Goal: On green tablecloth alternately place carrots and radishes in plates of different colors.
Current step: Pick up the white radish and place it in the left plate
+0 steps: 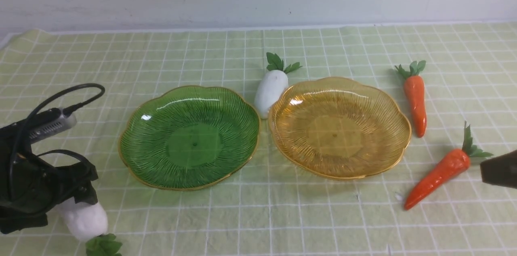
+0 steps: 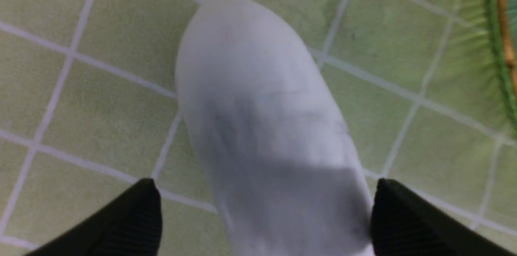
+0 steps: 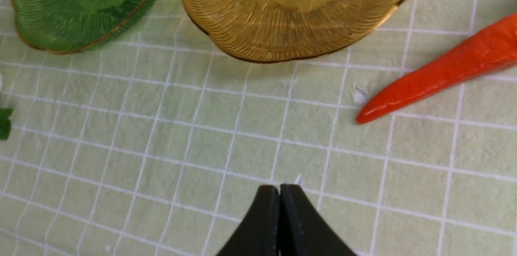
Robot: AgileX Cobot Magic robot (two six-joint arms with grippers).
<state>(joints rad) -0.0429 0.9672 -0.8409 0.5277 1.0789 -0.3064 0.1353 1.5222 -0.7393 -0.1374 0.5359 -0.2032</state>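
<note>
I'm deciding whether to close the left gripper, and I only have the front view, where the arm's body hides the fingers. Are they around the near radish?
Observer: Yes. In the left wrist view the left gripper is open, one finger on each side of the radish.
Operator: Touching it?
Observer: One fingertip has tablecloth showing between it and the radish; the other sits right at its edge, contact unclear.
Operator: And the right gripper? I see only a dark tip.
Observer: The right gripper is shut and empty over tablecloth, apart from the nearer carrot.
</note>
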